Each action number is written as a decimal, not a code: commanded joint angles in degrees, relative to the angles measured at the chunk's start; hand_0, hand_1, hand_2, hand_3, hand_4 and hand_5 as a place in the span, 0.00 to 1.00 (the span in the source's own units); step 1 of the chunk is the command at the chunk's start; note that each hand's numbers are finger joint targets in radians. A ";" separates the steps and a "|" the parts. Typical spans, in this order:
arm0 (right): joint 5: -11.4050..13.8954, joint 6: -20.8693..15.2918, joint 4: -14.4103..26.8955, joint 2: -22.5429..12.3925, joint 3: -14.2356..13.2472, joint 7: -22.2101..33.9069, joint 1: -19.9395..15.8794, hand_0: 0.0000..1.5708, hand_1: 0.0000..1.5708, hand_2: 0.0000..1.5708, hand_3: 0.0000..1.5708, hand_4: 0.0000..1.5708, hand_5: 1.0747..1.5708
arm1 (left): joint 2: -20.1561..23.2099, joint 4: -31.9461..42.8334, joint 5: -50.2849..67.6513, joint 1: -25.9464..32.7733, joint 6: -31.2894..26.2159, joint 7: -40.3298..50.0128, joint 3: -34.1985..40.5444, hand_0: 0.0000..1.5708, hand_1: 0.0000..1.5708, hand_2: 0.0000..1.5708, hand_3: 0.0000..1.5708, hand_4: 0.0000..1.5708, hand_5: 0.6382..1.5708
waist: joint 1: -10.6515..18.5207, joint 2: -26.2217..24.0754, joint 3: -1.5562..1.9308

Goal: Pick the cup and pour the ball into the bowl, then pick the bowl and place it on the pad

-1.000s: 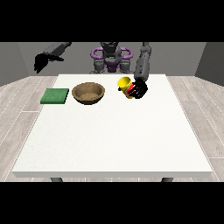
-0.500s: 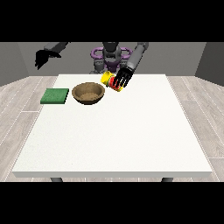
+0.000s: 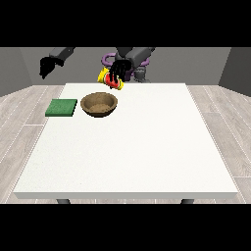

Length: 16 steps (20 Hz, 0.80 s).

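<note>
Here the hand (image 3: 118,70) grips the tipped cup (image 3: 110,79) above the bowl (image 3: 99,104).

I have carried the yellow cup with the red patch (image 3: 111,79) up and toward the frame's left, from the table right of the brown wooden bowl (image 3: 99,104) to the air above the bowl's far rim. My hand at the view's right (image 3: 118,71) has tipped it onto its side.

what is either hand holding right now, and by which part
The hand nearer the view's right holds the yellow cup, tipped on its side above the bowl, fingers curled round its side wall. The hand at the view's left holds nothing.
</note>
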 commanded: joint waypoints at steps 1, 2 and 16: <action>0.14 1.80 3.71 -1.84 -0.61 -0.70 -0.35 0.00 0.00 0.11 0.21 0.46 0.94 | -0.78 -0.73 -5.72 -6.54 -12.05 4.93 -7.07 0.43 0.43 1.00 1.00 0.50 1.00 | 1.22 -1.60 -0.02; 0.57 0.17 3.39 0.27 0.23 -0.46 -1.54 0.00 0.00 0.07 0.19 0.47 0.94 | -0.78 -0.64 -5.15 -8.18 -16.68 3.10 -8.69 0.54 0.54 1.00 1.00 0.52 0.99 | -0.23 -1.28 -0.02; -0.55 1.23 8.14 -4.85 -2.99 -1.47 -2.67 0.00 0.00 0.02 0.18 0.48 0.93 | -0.81 -1.92 -20.06 -16.85 -38.33 -4.68 -23.00 0.96 0.96 1.00 1.00 0.78 0.87 | 5.32 -0.79 -0.21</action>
